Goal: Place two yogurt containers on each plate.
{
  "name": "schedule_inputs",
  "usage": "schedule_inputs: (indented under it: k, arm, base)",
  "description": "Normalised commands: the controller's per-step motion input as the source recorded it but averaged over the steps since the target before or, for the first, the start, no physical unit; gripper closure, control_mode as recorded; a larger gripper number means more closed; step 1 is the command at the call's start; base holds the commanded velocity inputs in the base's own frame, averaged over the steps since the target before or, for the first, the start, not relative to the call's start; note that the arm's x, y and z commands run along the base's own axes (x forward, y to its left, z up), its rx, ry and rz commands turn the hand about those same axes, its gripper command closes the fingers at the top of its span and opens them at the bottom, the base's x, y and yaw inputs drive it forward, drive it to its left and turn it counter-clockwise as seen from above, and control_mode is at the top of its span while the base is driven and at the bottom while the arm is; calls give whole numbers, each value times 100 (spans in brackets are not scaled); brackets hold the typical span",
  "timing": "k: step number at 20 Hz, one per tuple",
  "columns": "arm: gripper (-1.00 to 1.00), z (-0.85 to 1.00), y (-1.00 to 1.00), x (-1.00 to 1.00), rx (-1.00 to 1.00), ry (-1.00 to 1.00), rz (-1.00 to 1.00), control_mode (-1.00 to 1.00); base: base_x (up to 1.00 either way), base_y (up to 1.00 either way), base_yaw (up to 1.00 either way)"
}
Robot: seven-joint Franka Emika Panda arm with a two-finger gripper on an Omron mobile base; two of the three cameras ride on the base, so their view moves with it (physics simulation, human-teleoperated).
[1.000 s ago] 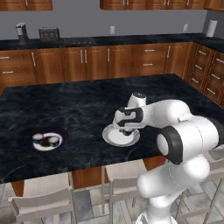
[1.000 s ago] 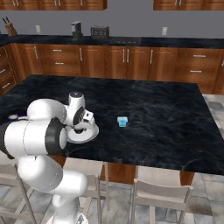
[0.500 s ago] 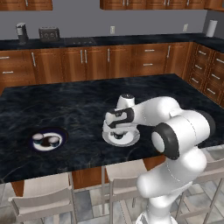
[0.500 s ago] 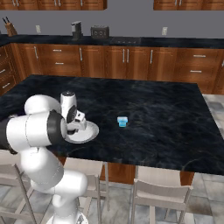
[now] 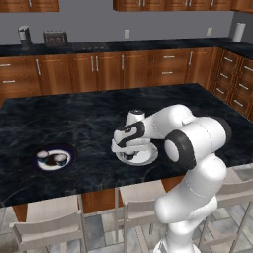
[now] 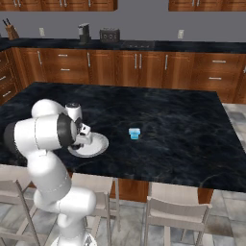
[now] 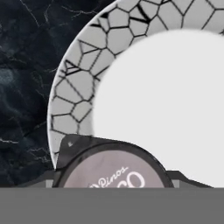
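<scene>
My gripper (image 7: pixel 112 180) is shut on a round yogurt container (image 7: pixel 111 168) with a greyish printed lid, a dark finger pressing on each side. It hangs just over the left rim of the pale grey-white plate (image 7: pixel 74 87), whose border has a cracked pattern. That plate (image 5: pixel 148 157) lies on the island's front part under my hand (image 5: pixel 129 144). Off to the left, the dark-rimmed plate (image 5: pixel 67 149) carries two small round tubs (image 5: pixel 43 154) (image 5: pixel 60 158). A light blue boxy tub (image 6: pixel 134 133) stands on the counter right of the pale plate (image 6: pixel 98 144).
The black marble island (image 5: pixel 74 118) stretches wide behind both plates. Stools (image 5: pixel 49 230) stand along its front edge. Wooden cabinets and a back counter with a toaster (image 5: pixel 55 37) line the far wall.
The hand has swung leftward across the pale plate, carrying the round tub, and now sits low over the plate's left side. The plates and the blue tub have not moved.
</scene>
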Motion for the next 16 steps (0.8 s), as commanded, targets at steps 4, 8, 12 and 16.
schedule_inputs:
  k: [4,8,12,16]
  arm:
    - [-100,-8,18,13,-1,0,0,-100]
    - [-100,0,0,0,0,0,0,-100]
    - [-100,6,-2,0,0,0,0,-100]
    - [-100,42,-19,4,0,0,0,-100]
  base:
    - [0,0,0]
    - [0,0,0]
    - [0,0,0]
    - [0,0,0]
